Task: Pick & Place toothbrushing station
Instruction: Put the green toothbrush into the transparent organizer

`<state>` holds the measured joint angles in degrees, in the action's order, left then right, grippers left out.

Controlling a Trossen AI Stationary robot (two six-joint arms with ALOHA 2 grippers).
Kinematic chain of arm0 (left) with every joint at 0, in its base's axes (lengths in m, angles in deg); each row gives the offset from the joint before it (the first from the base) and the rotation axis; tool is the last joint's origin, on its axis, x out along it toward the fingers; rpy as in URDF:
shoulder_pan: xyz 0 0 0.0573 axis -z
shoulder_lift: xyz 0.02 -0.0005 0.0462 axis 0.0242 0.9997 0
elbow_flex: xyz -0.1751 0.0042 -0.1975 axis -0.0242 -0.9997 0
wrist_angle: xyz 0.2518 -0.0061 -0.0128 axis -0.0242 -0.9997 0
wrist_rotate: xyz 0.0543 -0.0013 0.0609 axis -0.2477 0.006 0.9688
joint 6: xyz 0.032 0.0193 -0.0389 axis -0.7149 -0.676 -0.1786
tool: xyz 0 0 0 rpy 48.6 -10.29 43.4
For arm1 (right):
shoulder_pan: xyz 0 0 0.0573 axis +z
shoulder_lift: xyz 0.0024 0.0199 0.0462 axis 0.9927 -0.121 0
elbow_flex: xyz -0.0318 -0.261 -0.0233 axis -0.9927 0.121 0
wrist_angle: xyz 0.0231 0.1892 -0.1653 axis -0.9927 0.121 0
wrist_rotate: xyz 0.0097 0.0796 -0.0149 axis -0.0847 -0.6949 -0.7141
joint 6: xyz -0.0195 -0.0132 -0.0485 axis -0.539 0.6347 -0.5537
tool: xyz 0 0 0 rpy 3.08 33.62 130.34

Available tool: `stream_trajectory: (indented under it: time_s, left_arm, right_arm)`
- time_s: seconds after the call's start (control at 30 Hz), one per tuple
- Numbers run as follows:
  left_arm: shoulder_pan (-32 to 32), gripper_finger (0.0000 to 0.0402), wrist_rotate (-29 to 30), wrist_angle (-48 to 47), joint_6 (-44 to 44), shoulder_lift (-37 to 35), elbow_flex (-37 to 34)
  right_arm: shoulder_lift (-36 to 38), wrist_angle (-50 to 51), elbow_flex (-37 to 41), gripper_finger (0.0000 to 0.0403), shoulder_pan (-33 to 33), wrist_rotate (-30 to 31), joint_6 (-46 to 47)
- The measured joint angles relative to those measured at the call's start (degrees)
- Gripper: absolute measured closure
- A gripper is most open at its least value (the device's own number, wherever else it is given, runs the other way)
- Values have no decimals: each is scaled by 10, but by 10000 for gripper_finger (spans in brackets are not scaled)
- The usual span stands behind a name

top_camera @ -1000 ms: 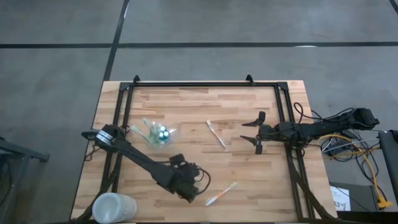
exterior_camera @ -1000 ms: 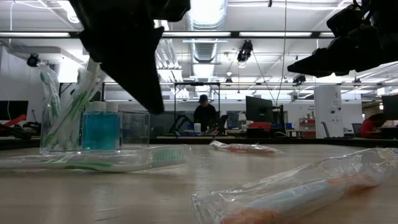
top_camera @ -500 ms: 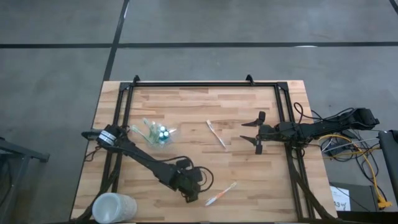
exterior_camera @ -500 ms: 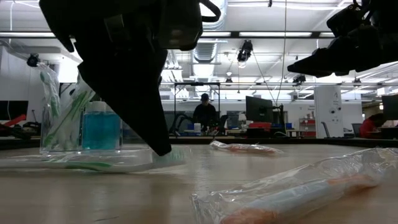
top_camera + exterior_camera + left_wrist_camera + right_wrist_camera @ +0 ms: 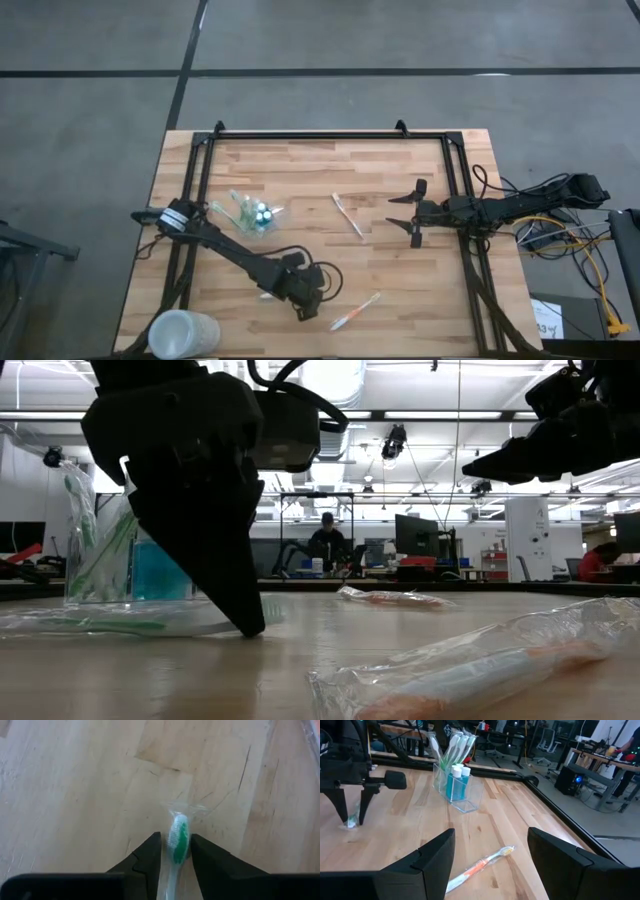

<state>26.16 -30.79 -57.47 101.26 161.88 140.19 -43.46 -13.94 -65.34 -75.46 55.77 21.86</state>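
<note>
The toothbrushing station [image 5: 255, 213] [image 5: 150, 565] [image 5: 456, 785] is a clear holder standing on its base at the table's left middle, with green toothbrushes and blue tubes in it. A wrapped green toothbrush [image 5: 177, 840] [image 5: 120, 622] lies flat on the table nearer the front. My left gripper [image 5: 305, 308] [image 5: 176, 837] [image 5: 351, 820] is open and points steeply down, its fingers on either side of the brush's head end, tips at the tabletop. My right gripper [image 5: 405, 212] [image 5: 490, 845] hangs open at the right, holding nothing. My left gripper has its two fingers [image 5: 152, 852] on either side of the green toothbrush's head end [image 5: 178, 831], coming from above and lying across the brush. The brush lies flat on the table. Whether the fingers touch the wrapper, I cannot tell.
A wrapped orange toothbrush [image 5: 355, 312] [image 5: 480, 670] lies near the front edge, right of my left gripper. Another wrapped brush [image 5: 347, 215] [image 5: 480, 862] lies mid-table. A frosted white cup [image 5: 183, 335] stands at the front left corner. Black frame rails [image 5: 330, 135] border the table.
My left gripper has come down to the tabletop and tipped to point more steeply down, its fingertips now at the head end of the green toothbrush. The toothbrush has stayed where it lay.
</note>
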Motion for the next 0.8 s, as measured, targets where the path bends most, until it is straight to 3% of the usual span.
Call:
stream_trajectory:
  time_s: [0.33,0.5,0.8]
  left_arm:
    - [0,373,-1,5,14,-2,2]
    - [-1,369,10,4,25,-16,2]
    - [-1,378,112,-17,22,-102,2]
  right_arm:
    - [0,0,0,158,0,0,0]
    - [0,0,0,158,0,0,0]
    - [0,0,0,158,0,0,0]
